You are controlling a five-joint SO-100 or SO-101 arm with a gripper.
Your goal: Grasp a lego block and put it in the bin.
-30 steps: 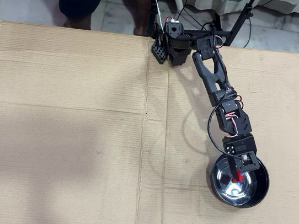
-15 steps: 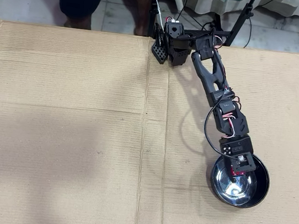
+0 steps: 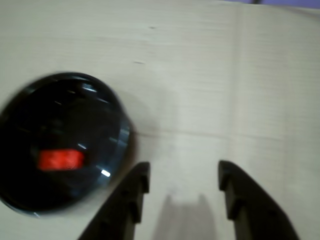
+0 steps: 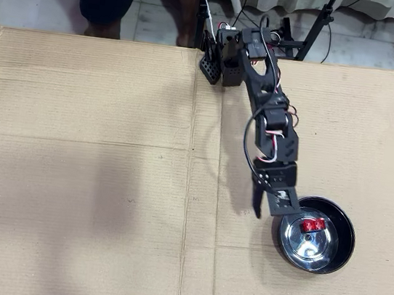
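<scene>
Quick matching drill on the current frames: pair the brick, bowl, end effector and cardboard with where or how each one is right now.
Things:
1. brick
2. bowl
3. end effector
4. cardboard

States:
A. open, empty, beside the bowl
B. covers the table under everything
C. lies inside the bowl
D. sits on the cardboard, shiny inside

Pairs: 1-C, 2-D, 3-A, 4-B

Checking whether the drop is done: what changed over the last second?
The gripper let go of the lego block, which now lies in the bin, and swung off the bowl, jaws open and empty. The bin and cardboard stayed put.
</scene>
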